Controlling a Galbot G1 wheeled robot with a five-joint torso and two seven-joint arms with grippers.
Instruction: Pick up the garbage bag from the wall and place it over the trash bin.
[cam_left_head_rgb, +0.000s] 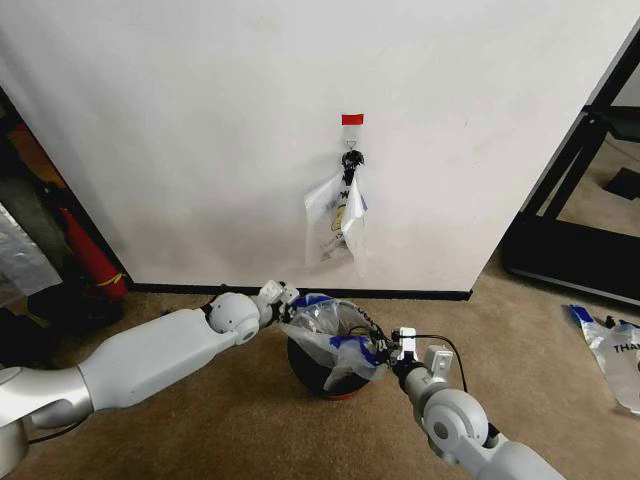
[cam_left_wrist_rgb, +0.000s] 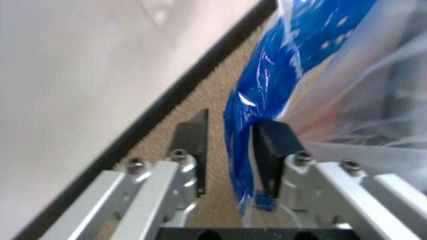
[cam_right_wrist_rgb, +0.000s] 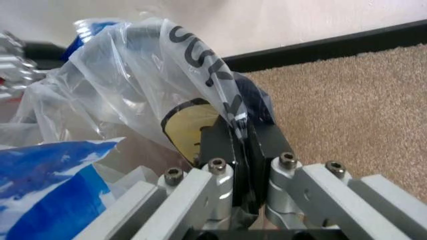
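Both hands work at the trash bin (cam_left_head_rgb: 330, 385) below the wall (cam_left_head_rgb: 200, 120): the right hand (cam_right_wrist_rgb: 243, 145) is clamped on a printed fold of the garbage bag (cam_left_head_rgb: 325, 325), while the left hand (cam_left_wrist_rgb: 230, 150) has its pads apart with the blue handle hanging between them, touching one pad. With the bag draped over the bin's mouth, I'd judge the stretch goes best if the left closes firmly before either arm pulls outward, keeping the thin film from tearing or slipping off the rim.
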